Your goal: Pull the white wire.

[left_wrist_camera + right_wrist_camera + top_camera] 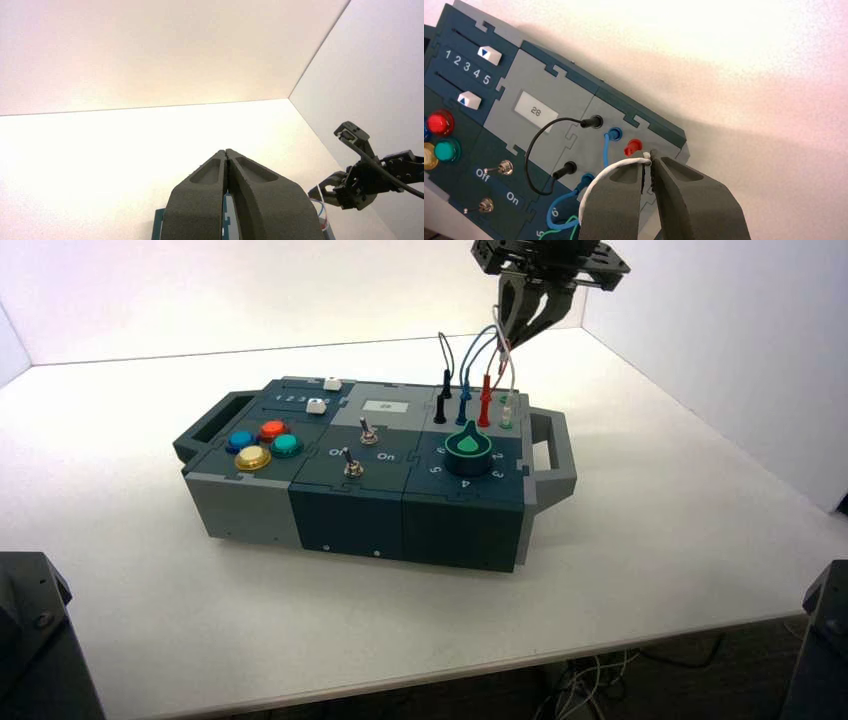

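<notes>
Four rounded, glossy buttons [264, 445] sit at nine o'clock on the boxy, jigsaw-seamed box [345, 512], its plates matt grey and dark blue; two white sliders [324, 395] at eleven, two metal toggle switches [360, 448] near the middle, one round knob [468, 452] at four; four thin, looped wires stand at one to two o'clock: black [451, 354], blue [474, 348], red [491, 357] and the white wire [509, 348], outermost on the right; the right gripper [503, 348] is above the box's far right corner, jaws nearly together, pinching the white wire's upper end, its other plug down in the box; the left gripper [225, 151] idles outside the high view, jaws closed and empty; bare, smooth worktop [640, 510] gives room past the three o'clock handle [562, 462] and along the six o'clock edge.
</notes>
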`<control>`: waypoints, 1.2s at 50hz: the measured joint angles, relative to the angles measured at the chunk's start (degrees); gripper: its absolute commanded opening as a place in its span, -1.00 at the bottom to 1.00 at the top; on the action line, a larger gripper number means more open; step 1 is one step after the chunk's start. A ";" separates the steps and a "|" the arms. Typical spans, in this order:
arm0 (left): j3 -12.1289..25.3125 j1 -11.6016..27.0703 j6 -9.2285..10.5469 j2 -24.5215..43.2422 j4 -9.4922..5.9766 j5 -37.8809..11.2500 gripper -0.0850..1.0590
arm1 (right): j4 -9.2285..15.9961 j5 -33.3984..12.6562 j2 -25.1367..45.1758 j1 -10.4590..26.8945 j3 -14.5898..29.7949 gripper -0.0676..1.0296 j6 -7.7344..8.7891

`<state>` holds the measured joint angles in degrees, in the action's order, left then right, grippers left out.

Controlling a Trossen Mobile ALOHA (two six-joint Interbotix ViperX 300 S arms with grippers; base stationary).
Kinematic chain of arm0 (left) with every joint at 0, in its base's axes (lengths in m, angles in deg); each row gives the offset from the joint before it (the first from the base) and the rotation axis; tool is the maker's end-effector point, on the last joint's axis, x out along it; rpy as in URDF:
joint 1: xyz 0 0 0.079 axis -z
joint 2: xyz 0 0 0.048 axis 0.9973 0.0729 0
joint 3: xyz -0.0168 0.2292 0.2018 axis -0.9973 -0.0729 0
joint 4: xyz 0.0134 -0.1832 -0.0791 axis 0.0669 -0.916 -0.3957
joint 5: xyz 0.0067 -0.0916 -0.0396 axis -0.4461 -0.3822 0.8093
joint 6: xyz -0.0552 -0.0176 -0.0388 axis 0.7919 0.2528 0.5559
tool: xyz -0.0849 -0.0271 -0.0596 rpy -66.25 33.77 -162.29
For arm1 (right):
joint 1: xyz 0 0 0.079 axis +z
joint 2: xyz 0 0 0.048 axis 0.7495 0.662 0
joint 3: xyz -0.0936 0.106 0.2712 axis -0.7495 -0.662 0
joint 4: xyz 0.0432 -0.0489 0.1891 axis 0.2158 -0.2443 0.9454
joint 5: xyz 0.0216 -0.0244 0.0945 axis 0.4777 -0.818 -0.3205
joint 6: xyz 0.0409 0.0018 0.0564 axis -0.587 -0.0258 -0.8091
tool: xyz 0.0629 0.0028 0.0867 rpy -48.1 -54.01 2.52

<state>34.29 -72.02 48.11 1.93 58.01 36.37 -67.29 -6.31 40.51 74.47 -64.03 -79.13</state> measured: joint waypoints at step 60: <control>-0.44 0.00 0.00 -0.79 -0.09 0.00 -0.91 | -2.46 -0.70 -7.47 -4.22 -0.26 -0.31 -0.26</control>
<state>33.85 -72.02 48.11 1.14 57.92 36.37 -69.76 -7.01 33.04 70.25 -64.30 -79.39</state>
